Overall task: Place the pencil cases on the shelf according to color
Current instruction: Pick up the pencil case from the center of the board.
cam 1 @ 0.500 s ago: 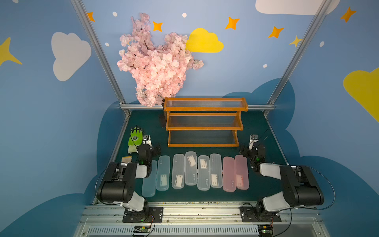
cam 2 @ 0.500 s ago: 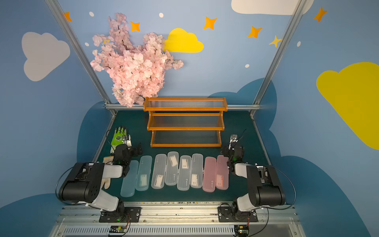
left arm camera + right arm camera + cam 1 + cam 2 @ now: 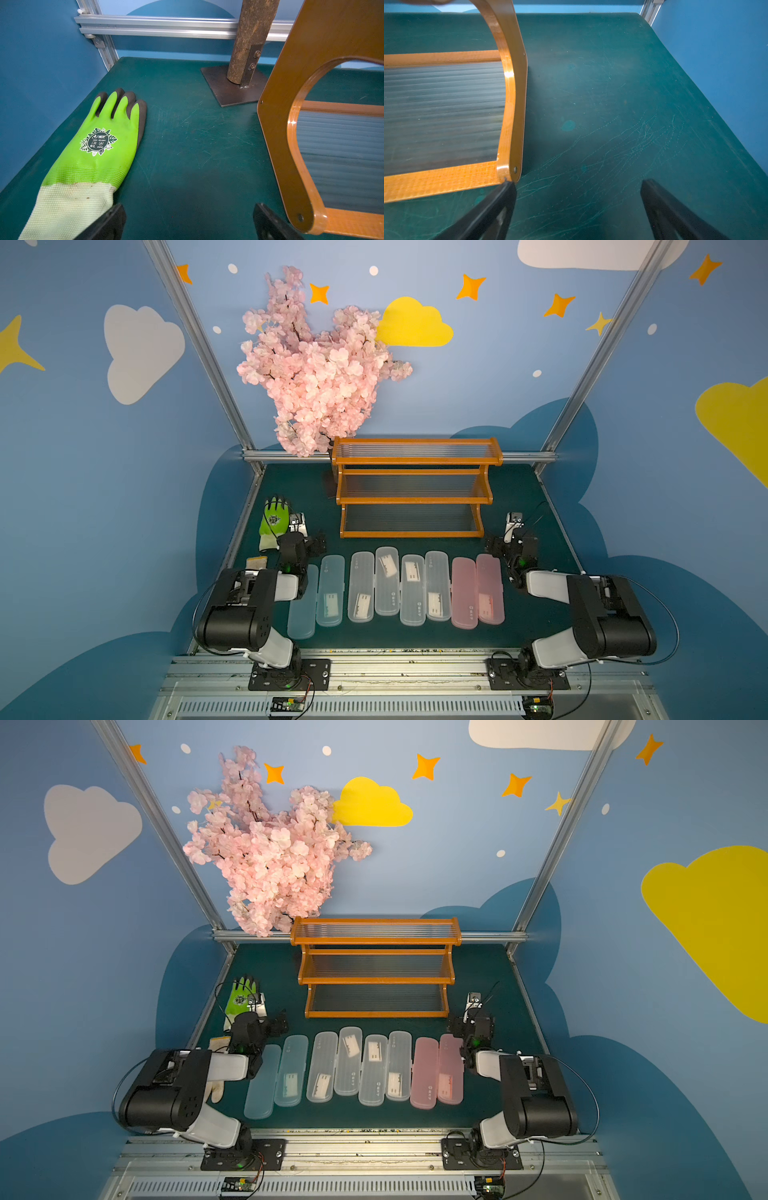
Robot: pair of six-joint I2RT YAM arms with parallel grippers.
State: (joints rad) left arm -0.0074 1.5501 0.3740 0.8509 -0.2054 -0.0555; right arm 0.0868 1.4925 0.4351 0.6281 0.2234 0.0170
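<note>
Dark green tabletop (image 3: 536, 497), nothing shelved yet. Eight long slim translucent plastic pencil cases (image 3: 386, 585) lying side by side in front of three-tier orange-brown wooden shelf (image 3: 413, 501), grouped blue, clear, pink. Both spread wide and empty: left gripper (image 3: 189, 205), right gripper (image 3: 577, 182), flanking shelf, guessing staged for first pick.

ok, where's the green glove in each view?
Top view: green glove near the mat's left edge, left of the shelf.
Top view: same place.
Left wrist: flat on the mat, fingers toward the back rail.
Right wrist: not in it.
Shared landmark: the shelf's orange frame, in all four.
</note>
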